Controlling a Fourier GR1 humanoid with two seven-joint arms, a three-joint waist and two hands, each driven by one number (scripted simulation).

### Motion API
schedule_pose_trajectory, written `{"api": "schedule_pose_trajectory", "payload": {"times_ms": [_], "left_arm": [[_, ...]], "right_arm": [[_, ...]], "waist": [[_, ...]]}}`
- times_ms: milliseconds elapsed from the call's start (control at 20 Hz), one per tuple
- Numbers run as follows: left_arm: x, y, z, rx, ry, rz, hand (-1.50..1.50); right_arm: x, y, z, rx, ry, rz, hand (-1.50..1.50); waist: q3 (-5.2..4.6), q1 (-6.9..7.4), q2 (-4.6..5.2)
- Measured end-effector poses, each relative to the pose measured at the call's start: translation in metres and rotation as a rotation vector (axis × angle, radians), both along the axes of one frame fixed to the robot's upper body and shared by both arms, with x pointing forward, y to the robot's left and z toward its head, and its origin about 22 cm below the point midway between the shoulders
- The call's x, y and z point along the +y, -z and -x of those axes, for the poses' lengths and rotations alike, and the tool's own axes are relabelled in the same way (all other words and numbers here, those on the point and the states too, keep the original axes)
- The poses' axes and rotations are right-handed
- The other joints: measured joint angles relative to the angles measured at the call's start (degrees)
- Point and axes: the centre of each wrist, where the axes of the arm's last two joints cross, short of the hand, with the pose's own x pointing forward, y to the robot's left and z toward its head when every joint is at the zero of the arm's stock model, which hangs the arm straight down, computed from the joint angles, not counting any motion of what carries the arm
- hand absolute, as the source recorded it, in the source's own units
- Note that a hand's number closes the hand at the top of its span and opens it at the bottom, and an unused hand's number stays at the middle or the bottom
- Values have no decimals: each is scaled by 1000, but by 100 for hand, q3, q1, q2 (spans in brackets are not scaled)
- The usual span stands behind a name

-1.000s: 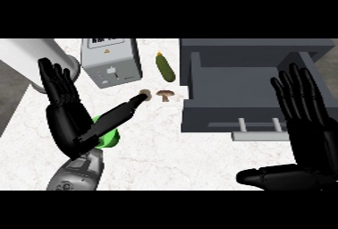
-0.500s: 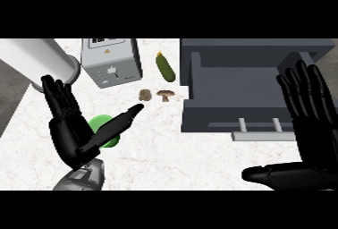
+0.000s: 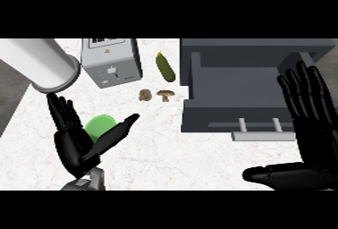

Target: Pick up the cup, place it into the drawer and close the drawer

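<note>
A green cup [image 3: 99, 126] stands on the white counter at the left, partly hidden by my left hand [image 3: 74, 144]. That hand is open, its fingers straight up on the cup's left and its thumb stretched out along the cup's right side. The dark grey drawer [image 3: 213, 117] is pulled open at the right, with a pale handle [image 3: 263, 135] on its front. My right hand [image 3: 310, 132] is open in front of the drawer's right end, fingers up and thumb pointing left.
A grey box-shaped appliance [image 3: 111, 62] stands at the back. A green cucumber [image 3: 165, 67], a brown mushroom [image 3: 165, 94] and a small brown lump [image 3: 145, 95] lie between it and the drawer. A large white cylinder [image 3: 36, 62] is at the upper left.
My left hand has drawn back toward the lower edge and slightly right, uncovering more of the green cup. My right hand has shifted a little to the right.
</note>
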Motion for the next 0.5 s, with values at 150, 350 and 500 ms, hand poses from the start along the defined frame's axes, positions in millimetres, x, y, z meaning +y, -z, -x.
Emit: {"api": "schedule_pose_trajectory", "payload": {"times_ms": [150, 350, 500], "left_arm": [[10, 10, 5, 21, -25, 10, -150], [14, 34, 8, 49, -38, 17, -150], [26, 47, 8, 63, -48, 23, -150]], "right_arm": [[-2, -6, -2, 1, 1, -2, -150], [-7, -7, -3, 3, -4, 0, -150], [-7, -4, -2, 7, -9, -7, -150]], "waist": [[1, 4, 1], [0, -1, 1], [-1, 0, 1]]}}
